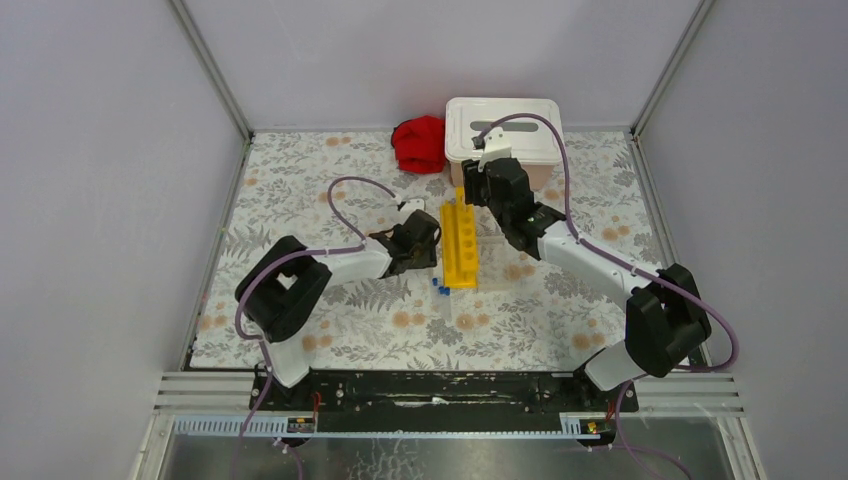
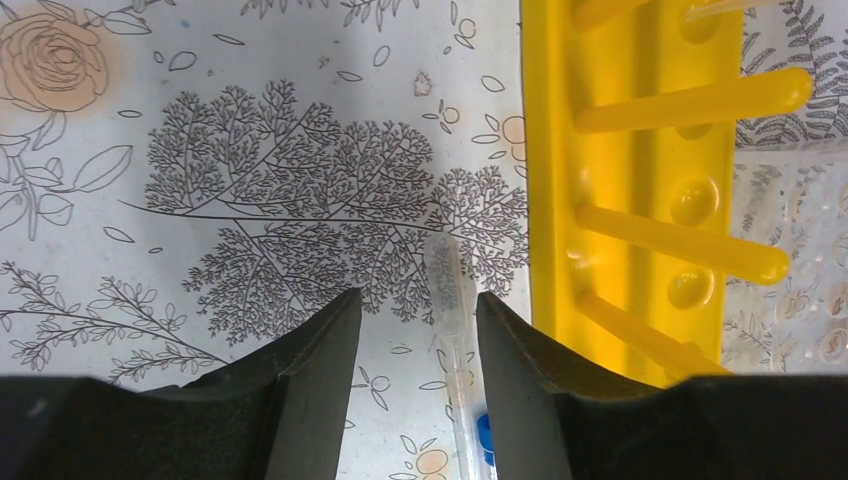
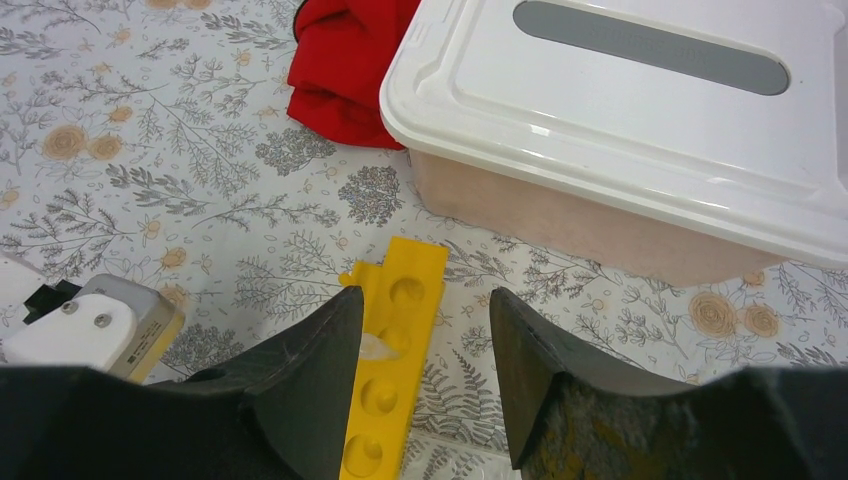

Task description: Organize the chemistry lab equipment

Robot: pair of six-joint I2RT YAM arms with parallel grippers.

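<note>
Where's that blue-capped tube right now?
In the left wrist view, the clear blue-capped tube lies flat on the table between the fingers of the left gripper, right beside the left edge of the yellow test-tube rack.

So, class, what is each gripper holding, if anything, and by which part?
Nothing is held yet. The left gripper straddles a clear tube, jaws apart; the right gripper hangs open over the yellow rack.

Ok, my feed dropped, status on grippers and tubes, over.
Left gripper open, straddling a blue-capped tube beside the yellow rack. Right gripper open over the rack's far end. Nothing blocking either.
</note>
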